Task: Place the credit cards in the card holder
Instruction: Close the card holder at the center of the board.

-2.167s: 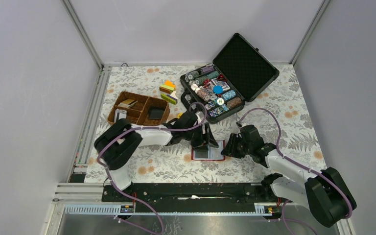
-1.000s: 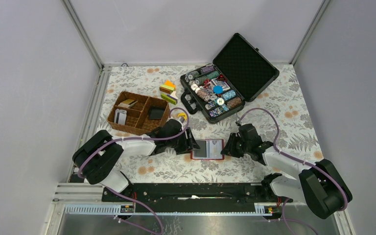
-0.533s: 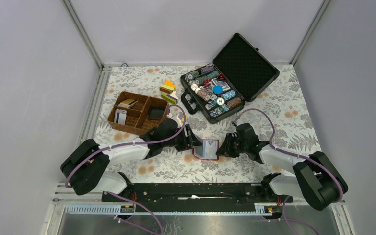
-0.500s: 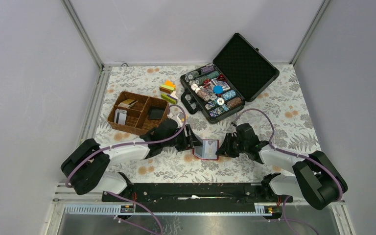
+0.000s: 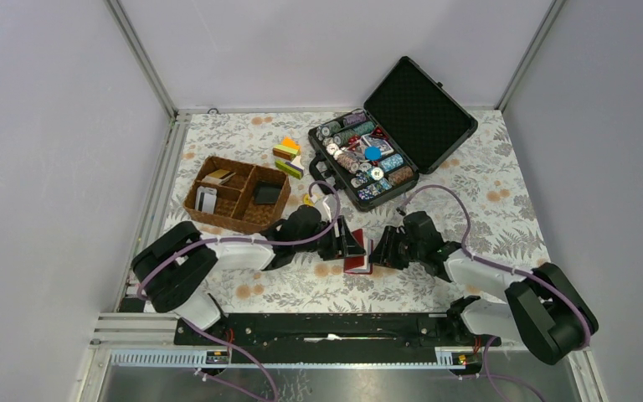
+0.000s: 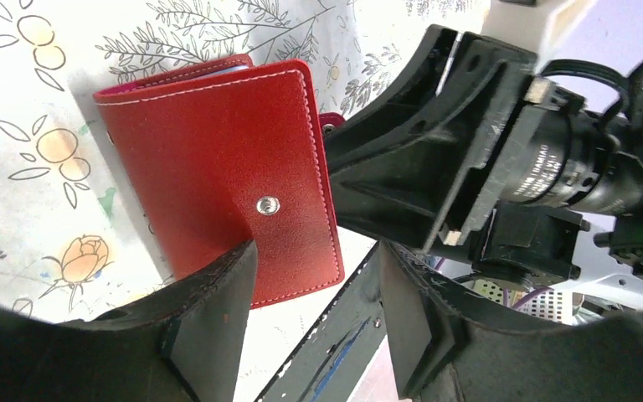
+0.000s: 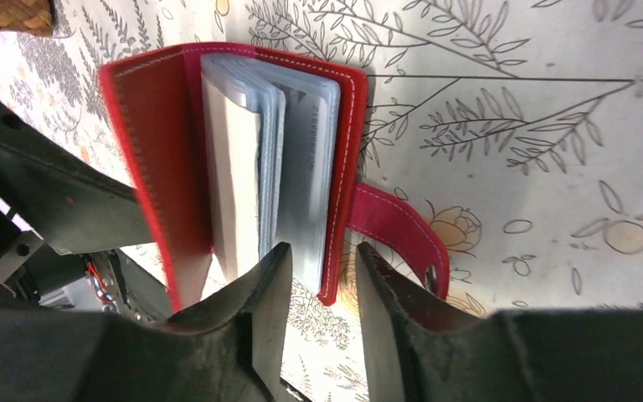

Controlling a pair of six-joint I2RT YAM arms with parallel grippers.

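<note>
The red card holder (image 5: 357, 257) lies on the table between my two grippers, folded almost shut. In the right wrist view its clear pockets (image 7: 301, 151) fan out and a whitish card (image 7: 233, 176) sits in them. My right gripper (image 7: 320, 276) is part open at the right cover's free edge; it also shows in the top view (image 5: 379, 249). In the left wrist view the red outer cover (image 6: 218, 142) with its snap faces me. My left gripper (image 6: 314, 322) is open, one finger (image 6: 209, 318) against that cover; it shows in the top view too (image 5: 345, 243). Whitish (image 5: 206, 199), tan (image 5: 219, 177) and dark (image 5: 266, 193) cards lie in the basket.
The brown wicker basket (image 5: 236, 219) stands behind the left arm. An open black case (image 5: 423, 105) with poker chips (image 5: 360, 155) sits at the back right. Coloured blocks (image 5: 287, 156) lie behind the basket. The wallet's strap (image 7: 402, 230) lies on the floral cloth.
The wallet lay open and flat; now it is folded nearly shut. My left gripper moved right and pushed the left cover over. My right gripper stayed at the right cover.
</note>
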